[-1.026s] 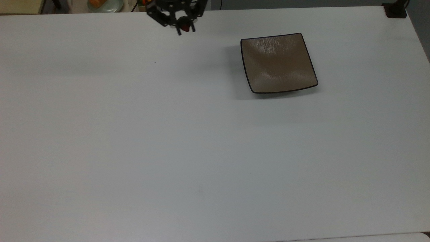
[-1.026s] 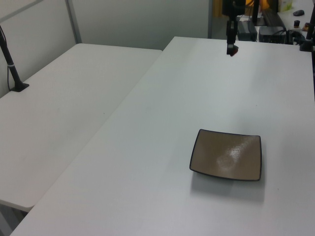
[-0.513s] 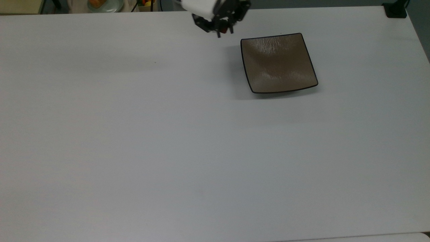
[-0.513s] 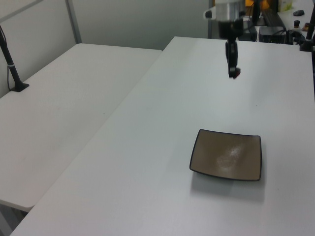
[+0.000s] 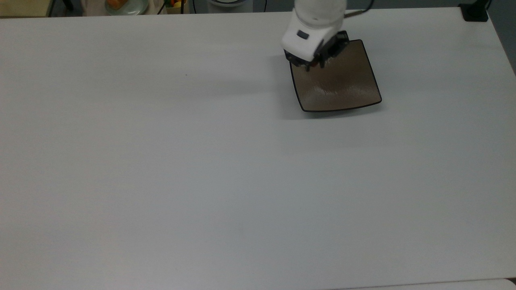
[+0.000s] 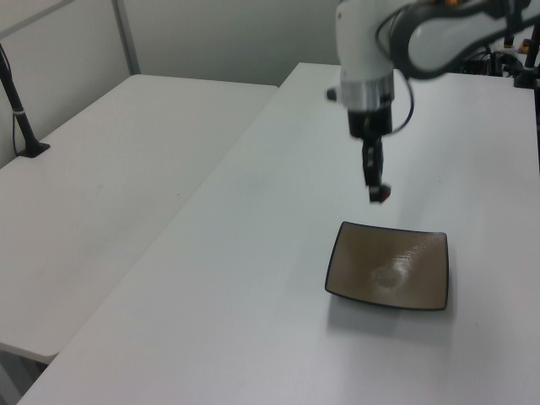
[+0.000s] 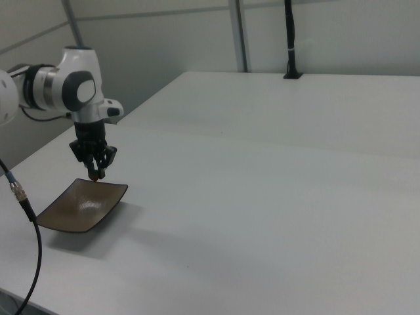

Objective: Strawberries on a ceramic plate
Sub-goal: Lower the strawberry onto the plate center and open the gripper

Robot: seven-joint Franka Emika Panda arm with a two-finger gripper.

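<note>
Pincer (image 6: 377,193) grasping the strawberry (image 6: 382,195), now above the ceramic plate's (image 6: 388,270) far edge. Half a second earlier it hung over bare bench (image 5: 161,161), to the top view's left of the plate.

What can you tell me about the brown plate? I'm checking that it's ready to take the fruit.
The ceramic plate is square, glossy brown-taupe with a thin black rim and upturned, curved edges; light glints off its glazed middle. It lies flat on the white table, with nothing resting in it. The claw hangs just above its far edge in the left view, not touching it, shut on a small red strawberry. In the top view the arm covers the plate's upper left corner.
</note>
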